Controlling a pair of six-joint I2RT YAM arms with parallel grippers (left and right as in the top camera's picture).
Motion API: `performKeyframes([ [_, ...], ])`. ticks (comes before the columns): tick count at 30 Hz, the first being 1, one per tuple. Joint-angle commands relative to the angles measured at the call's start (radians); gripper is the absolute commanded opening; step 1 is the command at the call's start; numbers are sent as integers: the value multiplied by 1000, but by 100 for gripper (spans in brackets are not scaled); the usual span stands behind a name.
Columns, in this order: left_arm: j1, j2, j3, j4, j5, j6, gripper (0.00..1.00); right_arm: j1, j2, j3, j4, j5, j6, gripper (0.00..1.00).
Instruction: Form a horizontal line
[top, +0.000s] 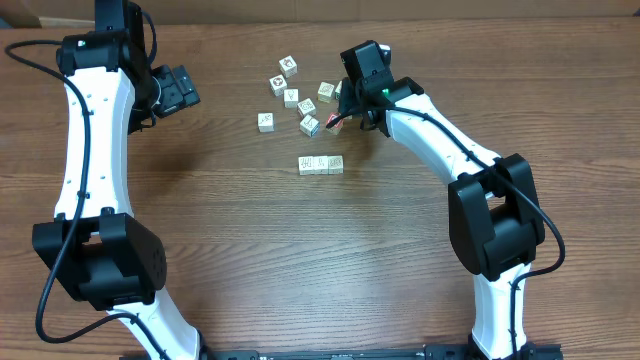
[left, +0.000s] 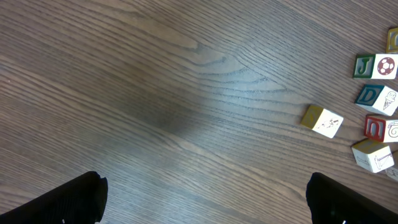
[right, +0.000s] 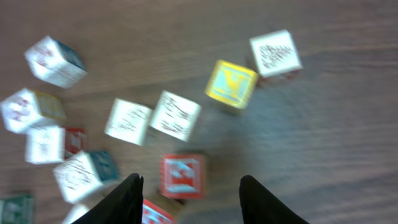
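The wooden worktop (top: 200, 200) carries everything, and over its left side, well apart from the cubes, the left tool (top: 185, 90) hangs released, jaws wide with nothing between them. The right tool (right: 189, 186) hovers over the scatter of loose cubes (top: 291, 97), its jaws partly apart and grasping nothing; a red-faced cube (right: 182, 176) lies on the wood between its fingers, touched by neither. The horizontal line (top: 321, 164), three pale cubes touching side by side, lies nearer the arm bases, just clear of the scatter and apart from both tools.
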Motion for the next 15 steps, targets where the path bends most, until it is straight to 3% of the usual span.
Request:
performKeyframes([
  [1,-13,-5,6,1,5,-7,100,9,-9,-3,40,-39,0,47],
  [9,-13,-5,6,2,4,-7,100,11,68,-3,88,-38,-1,49],
  [15,-13,-5,6,2,5,-7,100,11,127,-3,95,18,-5,55],
])
